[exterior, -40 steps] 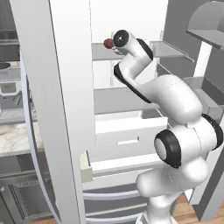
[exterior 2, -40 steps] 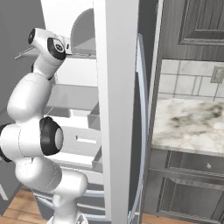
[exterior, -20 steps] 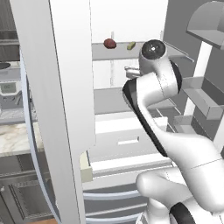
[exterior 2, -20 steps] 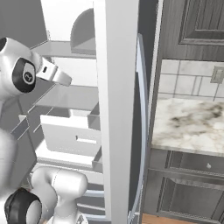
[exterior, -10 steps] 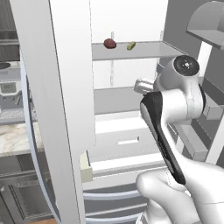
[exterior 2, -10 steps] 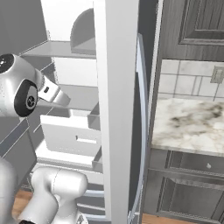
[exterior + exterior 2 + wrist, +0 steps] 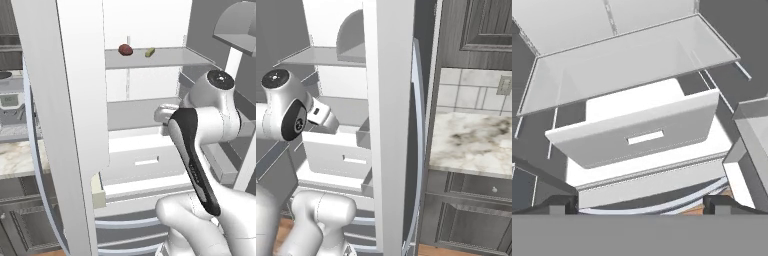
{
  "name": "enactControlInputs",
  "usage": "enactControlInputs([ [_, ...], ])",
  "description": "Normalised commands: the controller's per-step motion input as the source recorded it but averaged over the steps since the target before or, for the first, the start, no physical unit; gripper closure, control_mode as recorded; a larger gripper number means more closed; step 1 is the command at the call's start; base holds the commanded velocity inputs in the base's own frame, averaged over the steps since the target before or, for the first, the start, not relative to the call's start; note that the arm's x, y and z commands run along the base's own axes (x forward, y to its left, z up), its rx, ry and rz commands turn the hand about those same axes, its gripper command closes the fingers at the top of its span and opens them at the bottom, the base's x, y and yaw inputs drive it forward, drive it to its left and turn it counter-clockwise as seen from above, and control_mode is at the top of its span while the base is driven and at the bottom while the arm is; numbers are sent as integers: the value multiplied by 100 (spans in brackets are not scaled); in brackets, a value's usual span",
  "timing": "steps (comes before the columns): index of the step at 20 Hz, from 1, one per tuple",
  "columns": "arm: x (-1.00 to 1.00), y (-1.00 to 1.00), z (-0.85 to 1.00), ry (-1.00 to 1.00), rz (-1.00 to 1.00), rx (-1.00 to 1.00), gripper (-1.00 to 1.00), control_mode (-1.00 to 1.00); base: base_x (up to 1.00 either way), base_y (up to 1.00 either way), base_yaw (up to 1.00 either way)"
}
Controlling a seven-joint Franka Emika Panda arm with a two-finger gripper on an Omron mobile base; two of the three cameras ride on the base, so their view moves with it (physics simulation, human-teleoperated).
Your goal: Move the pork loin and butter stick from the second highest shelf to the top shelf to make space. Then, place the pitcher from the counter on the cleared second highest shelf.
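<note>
The reddish-brown pork loin (image 7: 125,49) and the pale yellow butter stick (image 7: 149,52) lie side by side on the top shelf (image 7: 170,58) of the open fridge. Below it the second highest shelf (image 7: 131,114) is bare where it shows. My gripper (image 7: 164,122) hangs in front of that shelf's right part, well below the two foods, partly hidden behind my own forearm. In the hand view my gripper (image 7: 641,204) is open, its dark fingertips (image 7: 562,203) far apart with nothing between them, looking down on a glass shelf (image 7: 627,65). The counter (image 7: 471,140) is bare where it shows, except for a grey appliance at the left. The pitcher is out of view.
The open fridge door (image 7: 65,100) stands close on my left and its edge (image 7: 388,125) rises between the arm and the counter. A white drawer (image 7: 642,135) juts out under the glass shelf. Door bins (image 7: 220,167) line the right side.
My arm has drawn back and down from the top shelf to the level of the shelf below. The pork loin and butter stick stay where they were. The jaws stay open.
</note>
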Motion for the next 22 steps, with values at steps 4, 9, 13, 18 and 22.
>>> enactControlInputs([
  [4, -35, 4, -17, 5, 18, -4, -100, -100, 0, 0, 0],
  [9, -6, 2, -13, 2, 2, -8, -100, -100, 0, 0, 0],
  [13, 0, 0, -18, 0, 0, -7, -100, -100, 0, 0, 0],
  [18, 0, 0, -15, 0, 0, -8, -100, -100, 0, 0, 0],
  [22, 0, 0, -1, 0, 0, -2, -100, -100, 0, 0, 0],
])
